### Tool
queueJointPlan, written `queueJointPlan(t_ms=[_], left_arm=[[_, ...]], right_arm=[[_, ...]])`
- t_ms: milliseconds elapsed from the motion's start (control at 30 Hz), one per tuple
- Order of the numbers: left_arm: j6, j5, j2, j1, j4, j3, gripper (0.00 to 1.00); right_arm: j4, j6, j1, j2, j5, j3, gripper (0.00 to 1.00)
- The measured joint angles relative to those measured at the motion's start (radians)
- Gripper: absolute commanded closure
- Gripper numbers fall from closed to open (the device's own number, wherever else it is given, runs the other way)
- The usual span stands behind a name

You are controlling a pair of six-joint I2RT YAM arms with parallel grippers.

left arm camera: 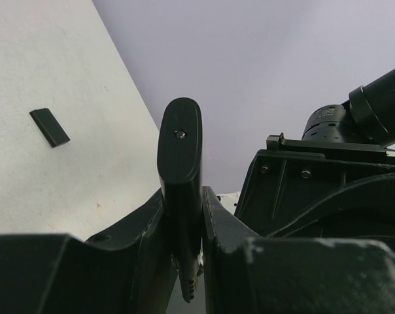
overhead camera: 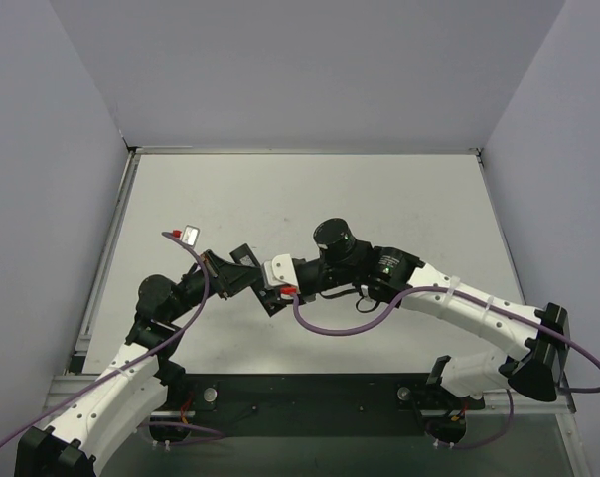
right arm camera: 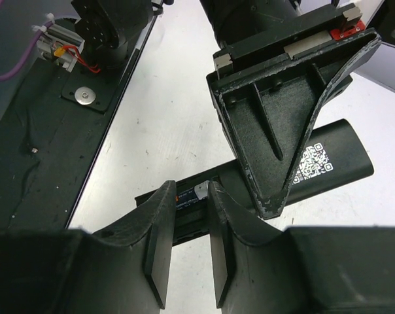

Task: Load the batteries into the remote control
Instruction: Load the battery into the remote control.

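Observation:
The remote control (right arm camera: 331,163) is a slim black bar with a white QR label on its back, held up off the table. My left gripper (left arm camera: 183,196) is shut on it, and its rounded end (left arm camera: 179,140) sticks up between the fingers. In the right wrist view a left finger (right arm camera: 282,124) clamps the bar. One battery (right arm camera: 199,191), dark with a silver end, lies in the open compartment. My right gripper (right arm camera: 191,196) hovers at it with the jaws a little apart and nothing between the pads. The second battery is out of view. In the top view both grippers, left (overhead camera: 242,270) and right (overhead camera: 277,283), meet mid-table.
The short black cover piece (left arm camera: 49,127) lies flat on the white table (overhead camera: 310,199) away from both grippers. The black base plate (right arm camera: 47,131) with its screws and wiring runs along the near edge. Grey walls enclose the table on three sides.

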Motion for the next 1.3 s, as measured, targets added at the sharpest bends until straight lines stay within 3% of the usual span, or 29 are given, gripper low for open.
queueJointPlan(t_ms=[433, 1033, 1300], left_arm=[[0.006, 0.014, 0.0, 0.0, -0.004, 0.006, 1.0], [-0.037, -0.006, 0.0, 0.0, -0.005, 0.004, 1.0], [-0.074, -0.034, 0.0, 0.0, -0.003, -0.008, 1.0]], right_arm=[[-0.002, -0.006, 0.0, 0.038, -0.006, 0.024, 0.87], [0.024, -0.009, -0.008, 0.044, 0.0, 0.009, 0.87], [0.063, -0.008, -0.014, 0.043, 0.0, -0.016, 0.93]])
